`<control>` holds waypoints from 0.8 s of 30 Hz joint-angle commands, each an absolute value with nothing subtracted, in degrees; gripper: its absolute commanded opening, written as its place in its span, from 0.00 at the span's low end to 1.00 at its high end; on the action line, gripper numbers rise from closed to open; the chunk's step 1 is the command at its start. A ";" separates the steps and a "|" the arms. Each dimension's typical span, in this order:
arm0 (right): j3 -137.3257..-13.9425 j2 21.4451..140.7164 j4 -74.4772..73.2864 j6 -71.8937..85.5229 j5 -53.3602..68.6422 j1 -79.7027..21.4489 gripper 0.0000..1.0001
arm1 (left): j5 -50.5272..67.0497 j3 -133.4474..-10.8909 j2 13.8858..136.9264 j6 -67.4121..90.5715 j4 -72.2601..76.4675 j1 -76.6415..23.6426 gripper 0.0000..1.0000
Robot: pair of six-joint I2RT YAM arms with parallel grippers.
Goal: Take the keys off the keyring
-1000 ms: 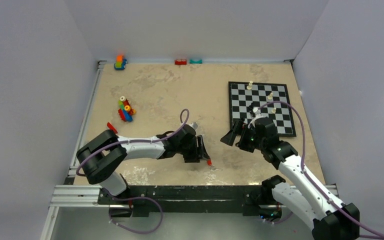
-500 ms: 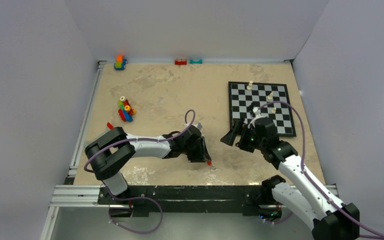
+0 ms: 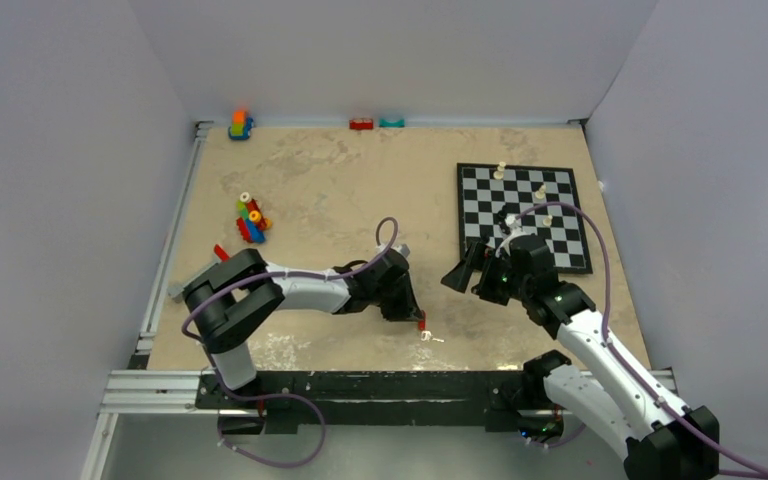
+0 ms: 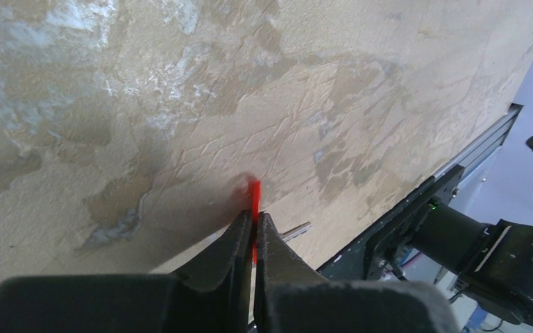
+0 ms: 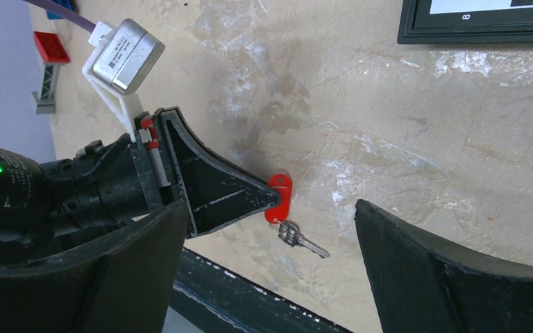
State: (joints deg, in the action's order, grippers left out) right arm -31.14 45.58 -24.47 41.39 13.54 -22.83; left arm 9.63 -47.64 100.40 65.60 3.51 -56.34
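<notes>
Left tool (image 4: 255,220) closed, seemingly pinching keys (image 5: 278,197) | mottled beige table (image 3: 340,180) | grey walls (image 3: 60,150)

It looked like a robotics lab cell: plain white panels (image 3: 390,50) enclosed a stone-patterned table (image 3: 340,170) edged by an aluminium rail (image 3: 150,388).

My left claw (image 4: 255,218) is matt black plastic. Keys (image 5: 278,198): glossy red plastic tag, shiny bare metal blade at its 5 o'clock. Table (image 4: 180,104): rough, matt, stone-look.
</notes>
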 commanded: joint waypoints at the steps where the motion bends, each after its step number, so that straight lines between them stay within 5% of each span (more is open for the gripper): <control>1: -31.94 45.15 -24.99 40.04 14.33 -23.04 0.95 | 9.94 -49.17 99.86 66.33 5.66 -56.52 0.03; 11: -34.47 43.17 -24.70 39.69 17.58 -23.04 0.95 | 6.78 -48.25 87.80 67.84 -3.14 -56.52 0.00; 24: -44.31 34.88 -10.71 38.03 33.64 -23.06 0.92 | 0.24 -62.93 68.17 72.91 -26.45 -55.00 0.00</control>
State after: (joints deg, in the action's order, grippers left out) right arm -38.54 36.95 -18.37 39.81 27.27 -22.83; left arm 3.40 -57.17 73.36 69.71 -18.90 -56.01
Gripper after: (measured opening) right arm 0.930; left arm 0.021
